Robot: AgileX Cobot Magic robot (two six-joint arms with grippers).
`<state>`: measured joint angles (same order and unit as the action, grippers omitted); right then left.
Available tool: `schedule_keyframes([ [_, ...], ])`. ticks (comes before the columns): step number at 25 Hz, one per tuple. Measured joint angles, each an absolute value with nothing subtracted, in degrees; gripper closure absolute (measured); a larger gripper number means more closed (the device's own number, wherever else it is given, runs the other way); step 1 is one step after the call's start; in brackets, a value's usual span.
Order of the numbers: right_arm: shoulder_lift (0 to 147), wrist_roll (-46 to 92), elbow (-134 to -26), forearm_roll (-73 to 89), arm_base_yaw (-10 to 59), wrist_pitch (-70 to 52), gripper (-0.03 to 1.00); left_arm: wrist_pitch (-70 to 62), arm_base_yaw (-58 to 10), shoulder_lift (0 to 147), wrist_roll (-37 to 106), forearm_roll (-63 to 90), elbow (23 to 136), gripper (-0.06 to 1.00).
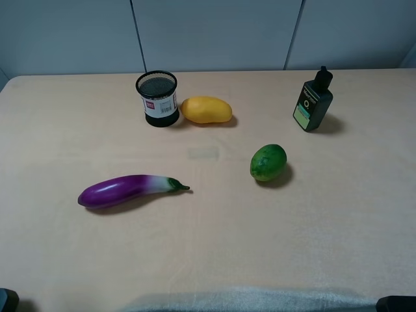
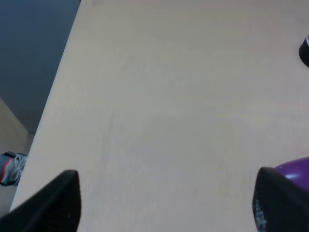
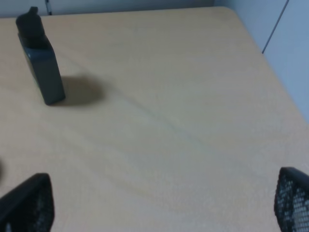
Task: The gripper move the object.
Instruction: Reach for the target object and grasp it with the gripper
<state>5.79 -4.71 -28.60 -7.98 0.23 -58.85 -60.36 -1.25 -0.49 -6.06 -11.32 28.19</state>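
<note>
The object is a small dark-green bottle (image 1: 312,103) with a black cap and a light green label. It stands upright at the back right of the table; the right wrist view shows its side (image 3: 41,63). My right gripper (image 3: 159,205) is open and empty, well short of the bottle, near the table's front right. My left gripper (image 2: 166,203) is open and empty over bare table near the front left edge. In the exterior high view only dark bits of the arms show at the bottom corners.
A black mesh cup (image 1: 157,99) with a white label stands at the back, touching a yellow mango (image 1: 206,109). A green lime (image 1: 268,162) lies in the middle. A purple eggplant (image 1: 127,191) lies front left; its end shows in the left wrist view (image 2: 294,169).
</note>
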Motion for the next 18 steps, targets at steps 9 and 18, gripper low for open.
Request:
schedule_keyframes([
  [9, 5.8, -4.7, -28.6, -8.0, 0.2, -58.9, 0.27, -60.3, -1.3, -0.5, -6.1, -11.3, 28.2, 0.15],
  [18, 5.8, -4.7, -28.6, -8.0, 0.2, -58.9, 0.27, -60.3, -1.3, -0.5, -6.1, -11.3, 28.2, 0.15],
])
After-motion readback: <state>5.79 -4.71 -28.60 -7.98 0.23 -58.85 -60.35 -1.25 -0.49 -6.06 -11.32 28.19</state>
